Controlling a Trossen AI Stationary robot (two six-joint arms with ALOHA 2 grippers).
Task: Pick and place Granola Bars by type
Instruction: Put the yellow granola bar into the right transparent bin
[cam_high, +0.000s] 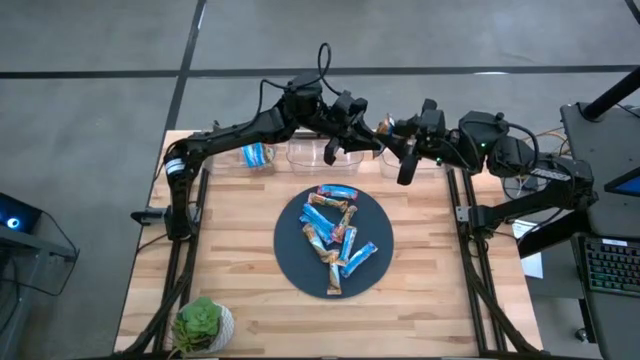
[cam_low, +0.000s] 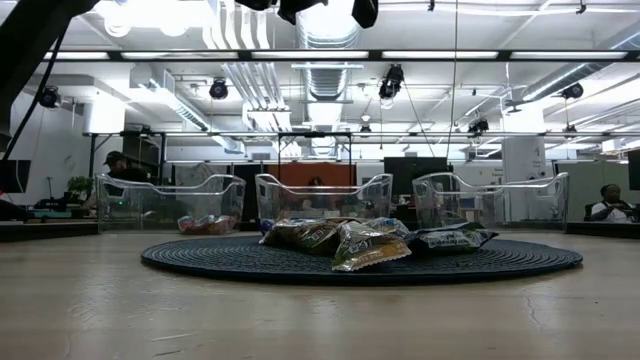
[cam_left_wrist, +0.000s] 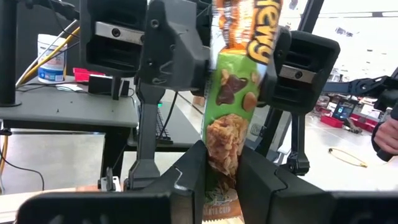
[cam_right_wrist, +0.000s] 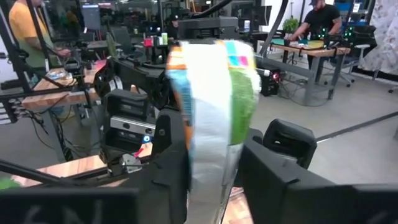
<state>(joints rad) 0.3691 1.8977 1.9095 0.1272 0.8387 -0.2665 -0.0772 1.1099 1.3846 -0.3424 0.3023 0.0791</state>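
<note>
Granola bars (cam_high: 333, 240) are lying in a loose heap on a dark round disc (cam_high: 290, 255) in the middle of the wooden worktop (cam_high: 240, 300); in the low view the heap (cam_low: 370, 240) is sitting on the disc (cam_low: 500, 262) in front of three clear bins. A few more wrapped bars (cam_high: 257, 154) are resting in the leftmost clear bin (cam_high: 262, 146), seen low down as a small pile (cam_low: 205, 224). The middle bin (cam_high: 305, 155) and the right bin (cam_low: 490, 200) are standing in the same row along the far edge of the worktop.

One green and orange granola bar (cam_left_wrist: 233, 118) is being held in the air above that row, between the two arms. The left gripper (cam_high: 342, 150) is reaching over from the left, and its fingers (cam_left_wrist: 186, 180) are pinching the lower end of this bar. The right gripper (cam_high: 392, 135) is meeting it from the right; in the right wrist view the same bar (cam_right_wrist: 214, 106) is standing upright between the right fingers (cam_right_wrist: 280, 168), which are closing around it, and I cannot tell whether they are gripping it yet. In the high view the bar is showing only as a small orange patch between the two grippers.

A small potted plant (cam_high: 203, 325) is sitting at the near left corner of the worktop. People are working at desks in the room behind.
</note>
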